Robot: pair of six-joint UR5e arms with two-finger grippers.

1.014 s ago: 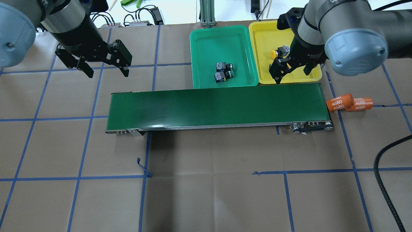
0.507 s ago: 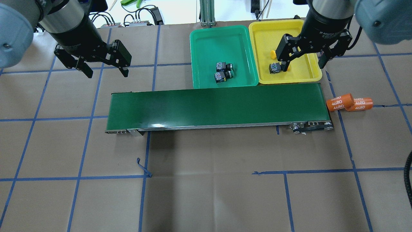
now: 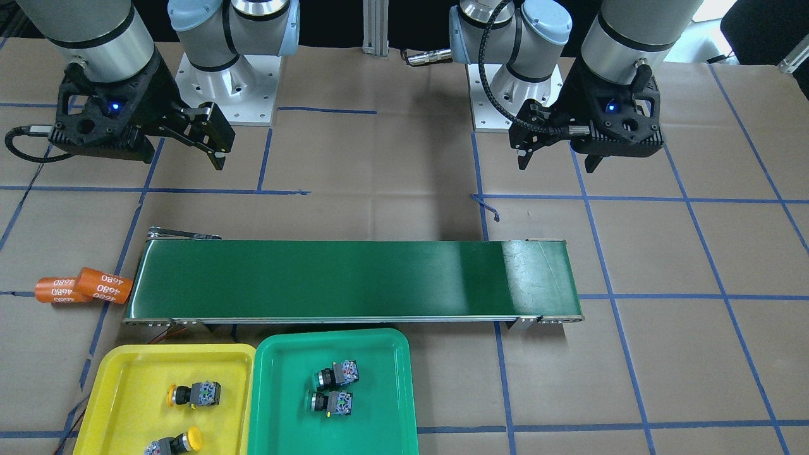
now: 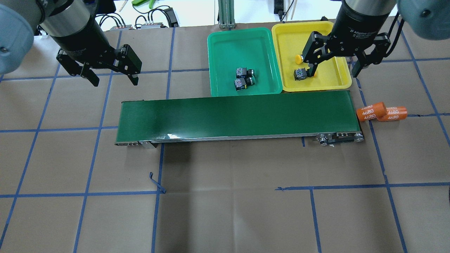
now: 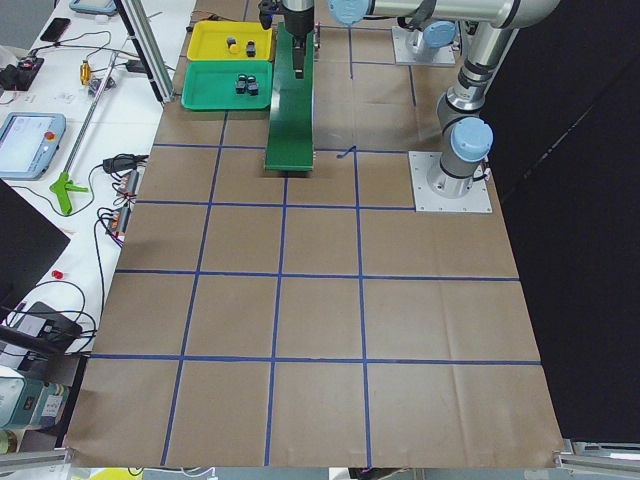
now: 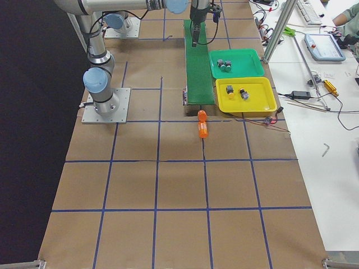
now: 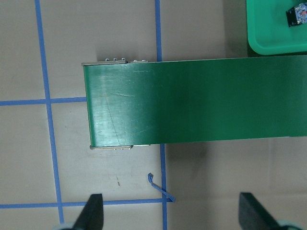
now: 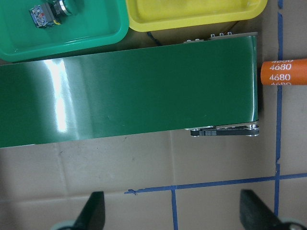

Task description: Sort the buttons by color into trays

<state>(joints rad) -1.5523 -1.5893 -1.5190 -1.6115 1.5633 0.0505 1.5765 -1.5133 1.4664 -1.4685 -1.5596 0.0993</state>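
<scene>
The green tray (image 4: 225, 42) holds two green buttons (image 4: 244, 72) (image 4: 242, 83) side by side. The yellow tray (image 4: 291, 35) holds two yellow buttons: one (image 4: 299, 73) lies near its front rim, and only the yellow cap (image 4: 298, 58) of the other shows. Only the first shows whole in the front-facing view (image 3: 193, 394) (image 3: 174, 442). My right gripper (image 4: 333, 74) is open and empty, high over the yellow tray's near right part. My left gripper (image 4: 115, 82) is open and empty, beyond the belt's left end.
A long dark green conveyor belt (image 4: 239, 114) lies across the table in front of both trays. Two orange cylinders marked 4680 (image 4: 381, 111) lie at its right end. A loose curl of blue tape (image 4: 156, 182) sits on the brown paper.
One second ago my right gripper was already open and empty above the yellow tray. It rose and turned; the yellow buttons still lie in the tray. The left arm barely shifted.
</scene>
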